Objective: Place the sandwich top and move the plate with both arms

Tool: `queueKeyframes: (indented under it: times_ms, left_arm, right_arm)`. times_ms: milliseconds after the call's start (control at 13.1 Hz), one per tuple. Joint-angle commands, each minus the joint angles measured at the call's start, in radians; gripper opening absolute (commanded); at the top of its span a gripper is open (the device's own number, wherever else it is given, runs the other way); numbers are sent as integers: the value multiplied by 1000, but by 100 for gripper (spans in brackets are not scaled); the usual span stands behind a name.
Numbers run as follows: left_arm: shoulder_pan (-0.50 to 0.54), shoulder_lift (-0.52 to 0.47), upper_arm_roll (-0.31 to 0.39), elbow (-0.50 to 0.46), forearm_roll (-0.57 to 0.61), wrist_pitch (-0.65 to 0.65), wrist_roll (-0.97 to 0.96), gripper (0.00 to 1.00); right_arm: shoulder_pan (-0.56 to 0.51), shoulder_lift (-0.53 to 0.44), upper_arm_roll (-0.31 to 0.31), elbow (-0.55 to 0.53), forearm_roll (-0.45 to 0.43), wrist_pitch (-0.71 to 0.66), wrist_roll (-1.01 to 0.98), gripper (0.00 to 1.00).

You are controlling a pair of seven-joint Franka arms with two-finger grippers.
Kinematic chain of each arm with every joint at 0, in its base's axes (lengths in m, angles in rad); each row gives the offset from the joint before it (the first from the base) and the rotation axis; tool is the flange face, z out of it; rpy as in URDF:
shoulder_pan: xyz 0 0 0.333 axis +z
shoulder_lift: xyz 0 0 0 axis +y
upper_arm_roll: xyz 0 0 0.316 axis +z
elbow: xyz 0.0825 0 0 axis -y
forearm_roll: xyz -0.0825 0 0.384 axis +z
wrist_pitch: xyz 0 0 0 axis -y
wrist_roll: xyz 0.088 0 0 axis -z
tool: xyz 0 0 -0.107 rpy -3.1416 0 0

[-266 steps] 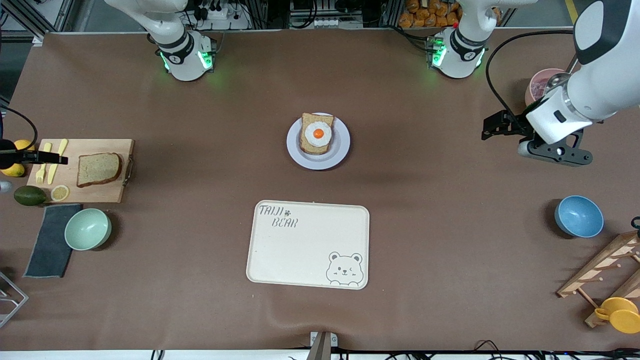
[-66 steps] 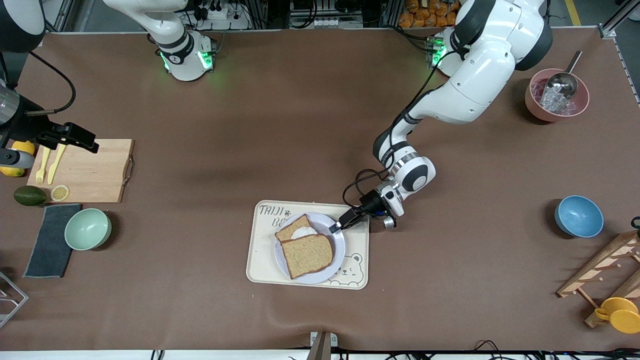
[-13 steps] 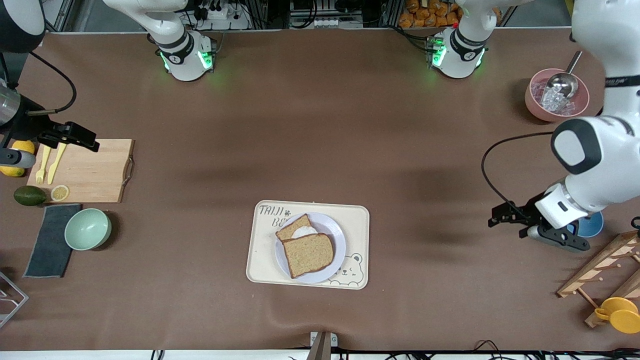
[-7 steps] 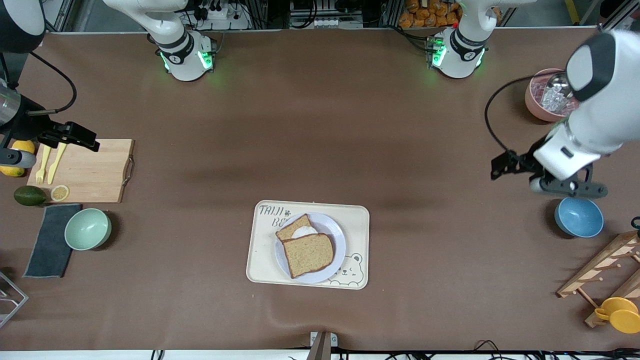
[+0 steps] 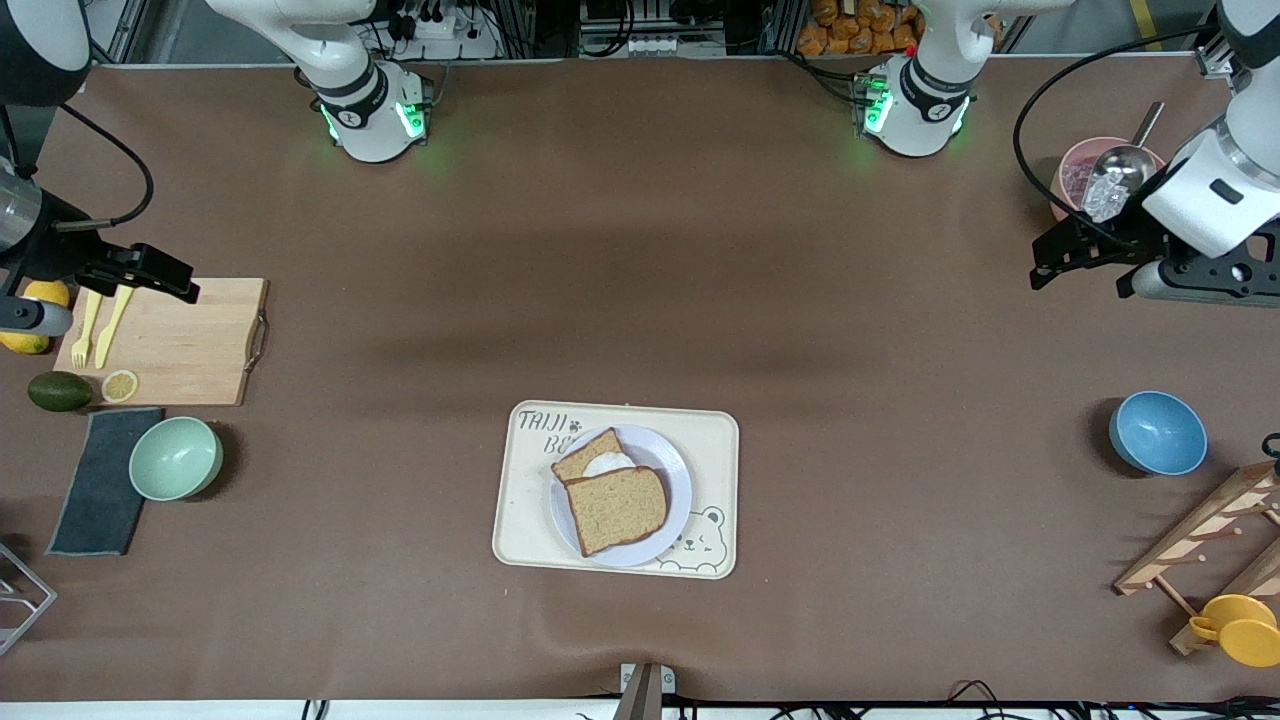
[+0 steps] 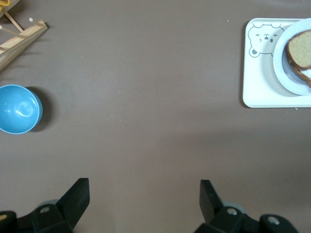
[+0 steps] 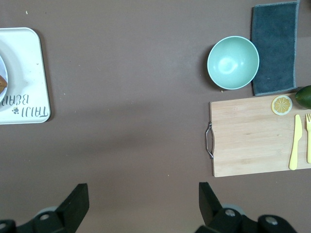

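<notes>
Sandwich top (image 5: 617,510) on egg slice on plate (image 5: 674,505) in bear tray (image 5: 715,440), left end effector (image 5: 1045,262) wide open, empty, toward tray's left-arm end, right end effector (image 5: 170,280) open, empty, over cutting board (image 5: 180,345)

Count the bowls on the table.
3: a green bowl beside the dark cloth, a blue bowl near the wooden rack, a pink bowl partly hidden under the left arm.

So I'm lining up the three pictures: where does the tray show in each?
Front view: tray, low centre, under the plate.
Left wrist view: its bear corner at the upper edge.
Right wrist view: its lettered end at the side edge.
Shared landmark: the plate.
</notes>
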Motion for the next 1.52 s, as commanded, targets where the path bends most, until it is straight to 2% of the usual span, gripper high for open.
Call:
queueKeyframes:
  times_ms: [0,610,990,1448]
  left_arm:
    - [-16,14,14,67,-6,-53,-11,100]
    - [-7,8,5,73,-2,-139,-58,100]
    - [-8,-4,-1,71,12,-142,-94,100]
    - [-4,-4,-31,71,70,-139,26,100]
  right_arm:
    - [4,-11,-1,-5,-1,-2,-1,100]
    - [4,-8,2,-2,-1,-2,-2,100]
    - [5,-2,2,6,-1,6,-2,100]
    - [7,-2,1,9,-1,7,-2,100]
